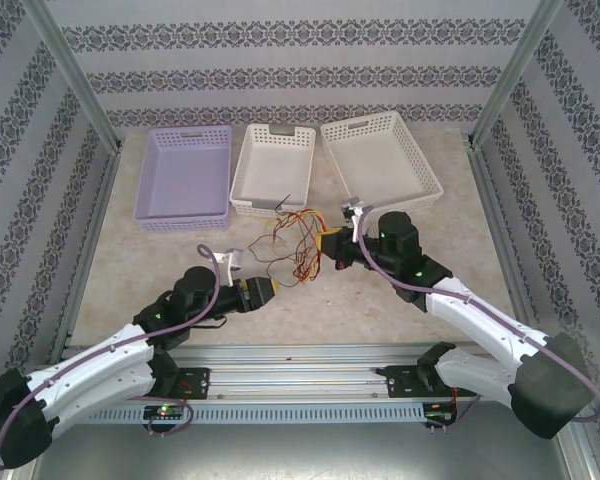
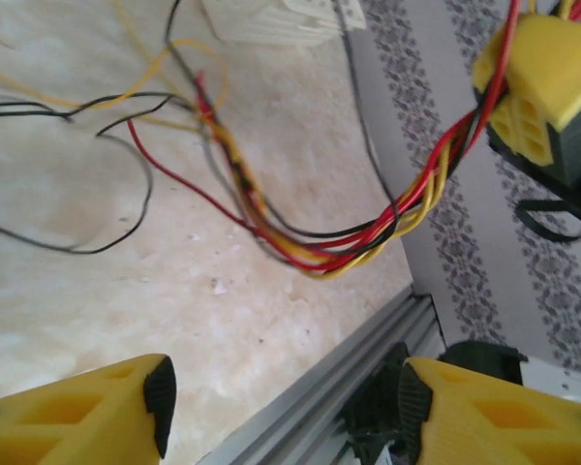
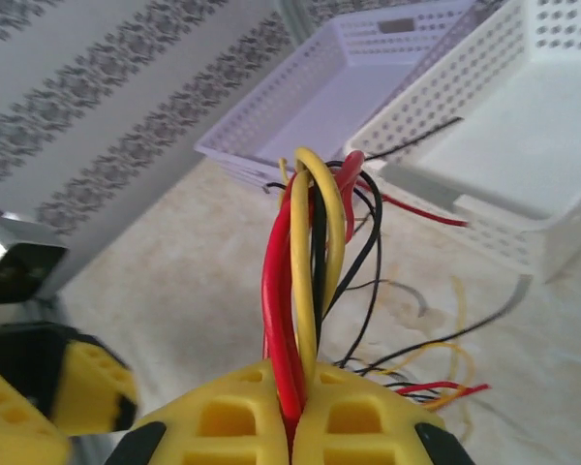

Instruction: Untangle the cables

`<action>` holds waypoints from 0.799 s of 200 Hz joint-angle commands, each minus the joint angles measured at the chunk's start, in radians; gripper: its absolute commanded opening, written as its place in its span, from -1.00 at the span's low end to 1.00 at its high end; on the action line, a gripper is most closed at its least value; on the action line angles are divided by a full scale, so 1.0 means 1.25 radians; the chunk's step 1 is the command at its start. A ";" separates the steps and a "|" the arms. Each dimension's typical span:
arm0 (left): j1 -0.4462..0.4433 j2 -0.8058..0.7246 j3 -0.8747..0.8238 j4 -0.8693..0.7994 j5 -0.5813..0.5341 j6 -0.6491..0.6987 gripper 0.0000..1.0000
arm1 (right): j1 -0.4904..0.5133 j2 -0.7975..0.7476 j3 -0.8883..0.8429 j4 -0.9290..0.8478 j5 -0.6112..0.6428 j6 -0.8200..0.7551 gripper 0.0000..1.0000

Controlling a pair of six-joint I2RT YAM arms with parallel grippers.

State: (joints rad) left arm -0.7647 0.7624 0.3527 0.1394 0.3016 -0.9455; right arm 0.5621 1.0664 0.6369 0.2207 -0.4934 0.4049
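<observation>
separation step: right gripper pinches the cables as a bundle; left gripper gapes empty, probably next grabs one loose strand to pull sideways.

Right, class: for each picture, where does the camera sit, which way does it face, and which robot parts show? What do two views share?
Top external: above and behind the bases, looking down on the beige table; the left gripper and right gripper show.
Left wrist: on the left wrist, facing past its open yellow fingers toward the bundle of thin red, yellow and black cables.
Right wrist: on the right wrist, facing the lilac perforated plastic basket over fingers shut on the cables.
Shared: both wrist views show the cables.
</observation>
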 commanded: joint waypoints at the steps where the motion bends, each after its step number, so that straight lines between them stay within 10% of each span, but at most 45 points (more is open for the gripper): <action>1: -0.035 0.034 -0.007 0.199 0.025 -0.001 0.46 | -0.013 -0.017 -0.020 0.137 -0.138 0.091 -1.00; 109: -0.079 0.162 0.003 0.396 0.027 0.021 0.73 | -0.017 0.015 -0.032 0.191 -0.242 0.145 -1.00; 160: -0.079 0.194 0.017 0.412 0.026 0.023 0.26 | -0.002 0.016 -0.037 0.200 -0.246 0.147 -1.00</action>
State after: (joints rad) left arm -0.8509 0.9817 0.3523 0.5556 0.3290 -0.9291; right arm 0.5407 1.0893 0.5995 0.4297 -0.7647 0.5823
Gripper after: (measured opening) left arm 0.675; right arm 0.050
